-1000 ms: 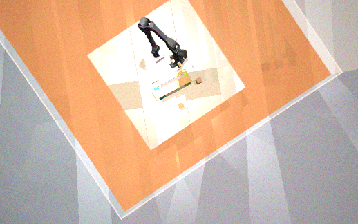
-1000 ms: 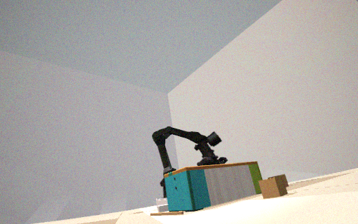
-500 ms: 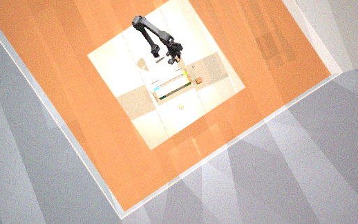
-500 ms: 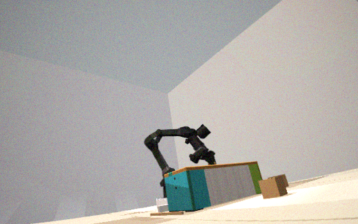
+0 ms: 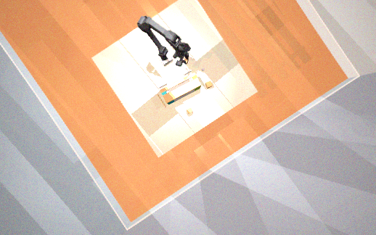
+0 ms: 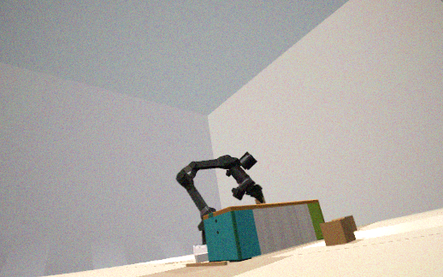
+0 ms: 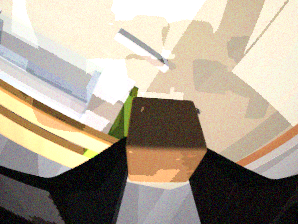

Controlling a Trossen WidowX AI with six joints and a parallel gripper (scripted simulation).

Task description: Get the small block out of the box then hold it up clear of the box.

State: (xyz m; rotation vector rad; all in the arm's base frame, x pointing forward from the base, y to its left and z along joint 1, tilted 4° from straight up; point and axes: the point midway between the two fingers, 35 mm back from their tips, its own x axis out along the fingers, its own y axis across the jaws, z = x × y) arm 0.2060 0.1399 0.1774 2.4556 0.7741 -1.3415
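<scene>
From the top view, the arm [image 5: 160, 34] reaches down from the upper middle of the frame toward the box [image 5: 180, 92], which lies on the pale table [image 5: 124, 72] at centre, and the gripper [image 5: 183, 59] sits just above the box's upper right end; the block it carries is too small to pick out here. Two tan cubes rest apart on the table, one right of the box [image 5: 209, 85], one below it [image 5: 189, 112]. Orange floor rings the table, grey beyond. The exterior view shows why the wrist is raised: the gripper [image 6: 255, 196] rides just over the box's orange top edge, near the green end [image 6: 316, 219], likely lifting clear without nudging the box. Plain grey walls meet in a corner behind. In the wrist view, the dark fingers are clamped on the tan block [image 7: 162, 143], centre frame, hanging over patchy cream table.
</scene>
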